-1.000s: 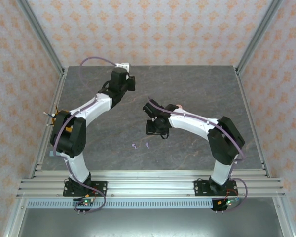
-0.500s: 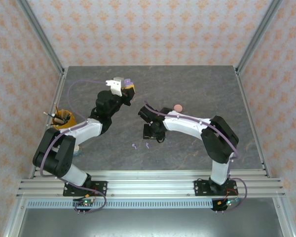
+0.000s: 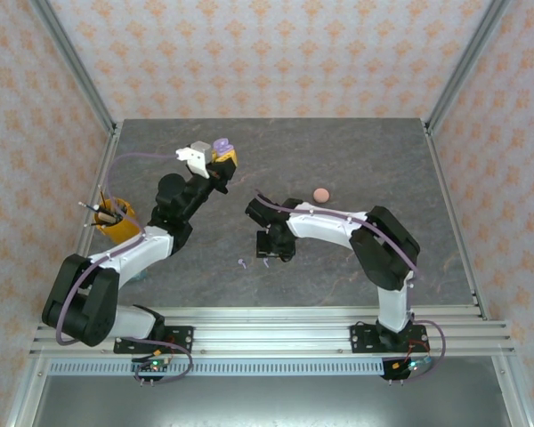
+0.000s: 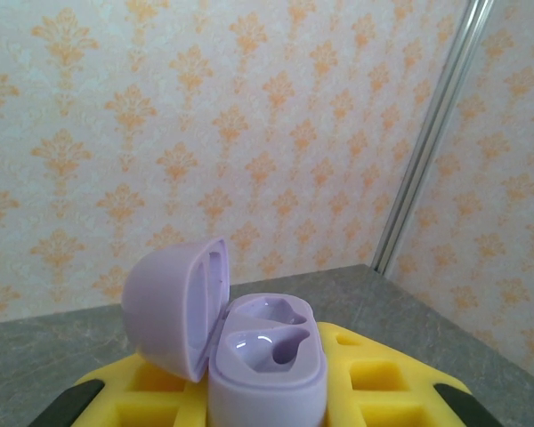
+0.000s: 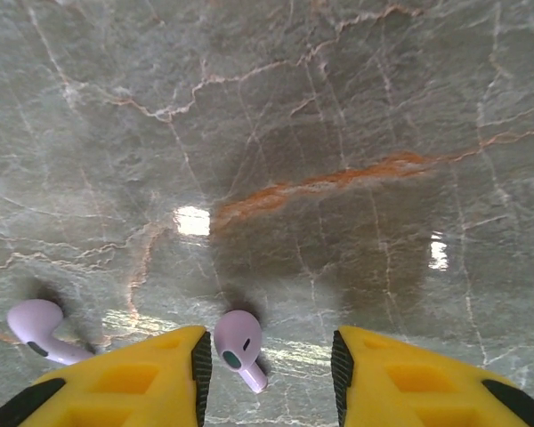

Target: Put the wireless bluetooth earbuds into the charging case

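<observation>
Two arms reach over the grey marbled worktop (image 3: pixel 356 151) in the top view. The left fingers (image 3: pixel 222 161), yellow, are raised toward the far left and are pressed onto one pale purple charging case (image 3: pixel 220 144). The right fingers (image 3: pixel 271 251) are lowered near the middle, just beside two tiny purple earbuds lying on the worktop, one (image 3: pixel 242 263) to the left and one (image 3: pixel 265 261) nearest the fingers. One pink round case (image 3: pixel 320 195) lies farther away and to the right. One yellow cup (image 3: pixel 117 218) holding pens stands at the left edge.

From the left wrist, one charging case (image 4: pixel 267 356) is seen pinched between the two yellow fingers (image 4: pixel 383 391). Its lid (image 4: pixel 173 307) is hinged open, and two empty wells are shown in the base.

From the right wrist, the two yellow fingers (image 5: pixel 142 378) are seen spread apart. One earbud (image 5: pixel 238 342) lies between them, close to the left finger of that view. The second earbud (image 5: pixel 40 325) lies outside them, farther left in that view. Both rest on the worktop (image 5: pixel 338 107).
</observation>
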